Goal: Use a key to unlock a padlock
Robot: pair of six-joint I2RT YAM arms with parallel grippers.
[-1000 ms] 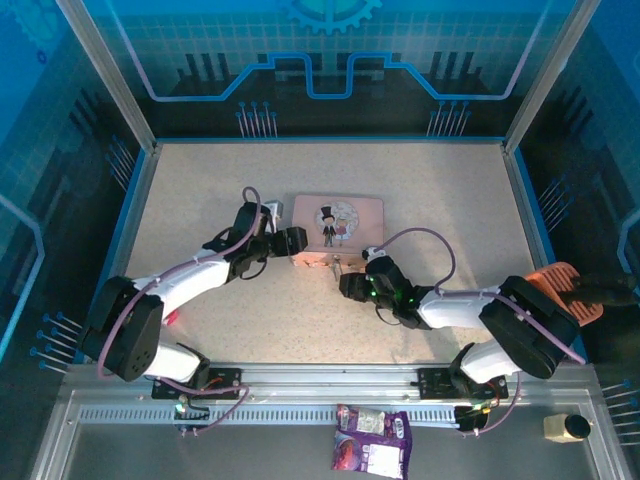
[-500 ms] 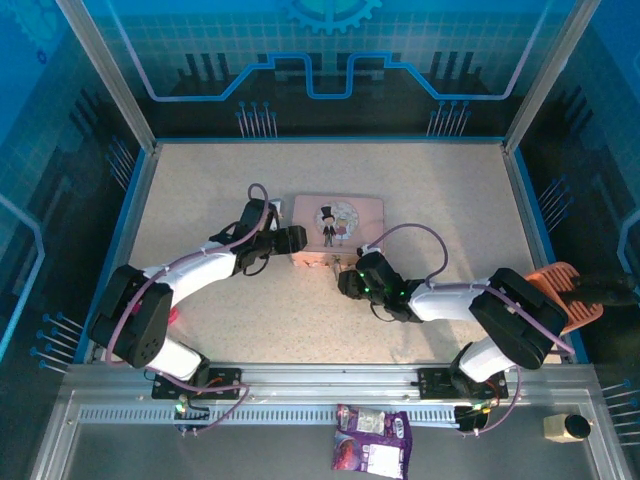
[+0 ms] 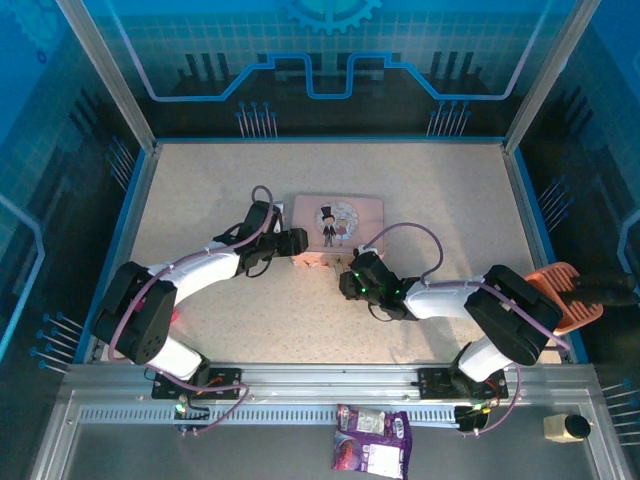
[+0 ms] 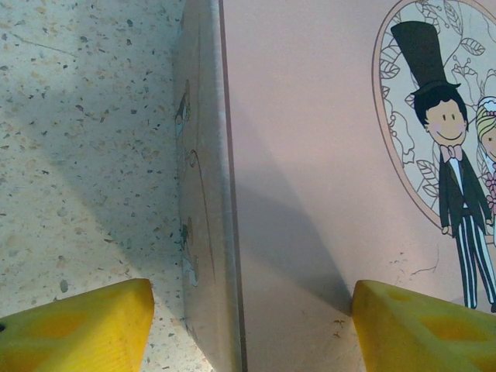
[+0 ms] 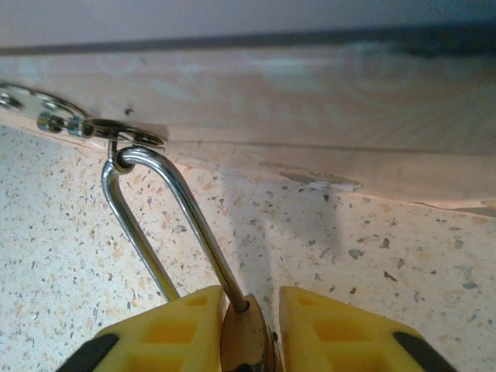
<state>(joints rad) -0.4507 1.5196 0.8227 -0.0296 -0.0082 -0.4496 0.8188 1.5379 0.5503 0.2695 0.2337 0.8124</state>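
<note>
The padlock's brass body (image 5: pixel 246 341) sits between my right gripper's yellow fingers (image 5: pixel 178 333), and the right gripper (image 5: pixel 249 329) is closing on it. Its silver shackle (image 5: pixel 151 221) runs up through the ring of the clasp (image 5: pixel 124 132) on the pink box's front wall (image 5: pixel 310 85). From above, the right gripper (image 3: pixel 346 279) sits just in front of the pink box (image 3: pixel 337 222). My left gripper (image 4: pixel 252 333) is open, one finger (image 4: pixel 77 329) over the table and the other over the lid (image 4: pixel 310 155); from above, the left gripper (image 3: pixel 293 243) sits at the box's left front corner. The key is out of view.
An orange object (image 3: pixel 562 292) lies at the table's right edge beside the right arm. A purple packet (image 3: pixel 372 437) and a small brass-coloured cylinder (image 3: pixel 567 427) rest on the near rail. Blue enclosure walls ring the speckled table (image 3: pixel 200 190).
The right gripper has edged slightly left, closer to the box front, now closing on the padlock. The left arm has shifted a little, and its gripper stays at the box's corner.
</note>
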